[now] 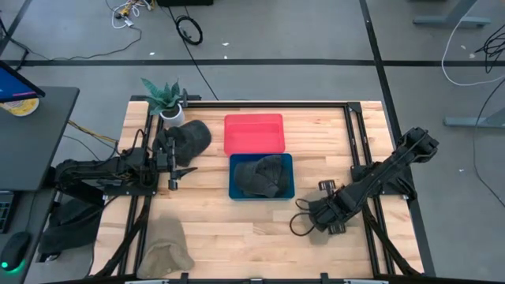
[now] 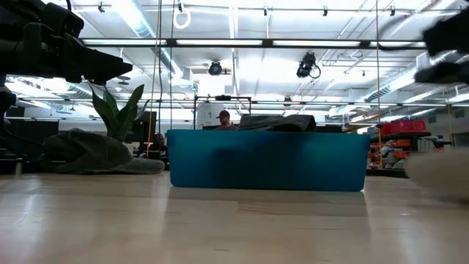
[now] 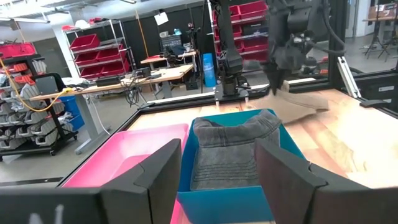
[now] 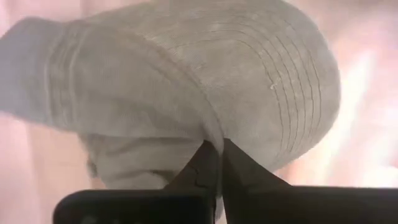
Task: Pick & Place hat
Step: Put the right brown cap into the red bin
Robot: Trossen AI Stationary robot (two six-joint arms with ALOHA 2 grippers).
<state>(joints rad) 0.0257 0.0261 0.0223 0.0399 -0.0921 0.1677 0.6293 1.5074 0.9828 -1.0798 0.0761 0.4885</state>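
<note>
A beige hat [image 4: 186, 81] fills the right wrist view, with its stitched brim [image 4: 298, 93] to one side. My right gripper [image 4: 215, 163] is shut on it near the table's near right part [image 1: 318, 223]. A dark grey hat [image 1: 260, 175] lies in the blue bin [image 1: 287, 194] at the table's middle. Another dark hat [image 1: 189, 138] rests on the table beside the potted plant [image 1: 164, 99]. My left gripper [image 3: 217, 177] is open above the table's left side [image 1: 173, 172], facing the blue bin and touching nothing. My right gripper pinches the beige hat between its two fingertips [image 4: 208, 158], on a raised fold of cloth [image 4: 211, 138] next to the stitched brim. It comes from above, pointing down. The hat [image 3: 298, 102] spreads out below the fingers at table height; whether it is lifted clear does not show.
A red bin [image 1: 254, 132] stands just beyond the blue bin. A tan hat [image 1: 166, 248] lies at the table's near left corner. Black frame rails [image 1: 351, 130] run along the table's left, right and far sides. A person [image 2: 222, 117] shows in the room behind.
</note>
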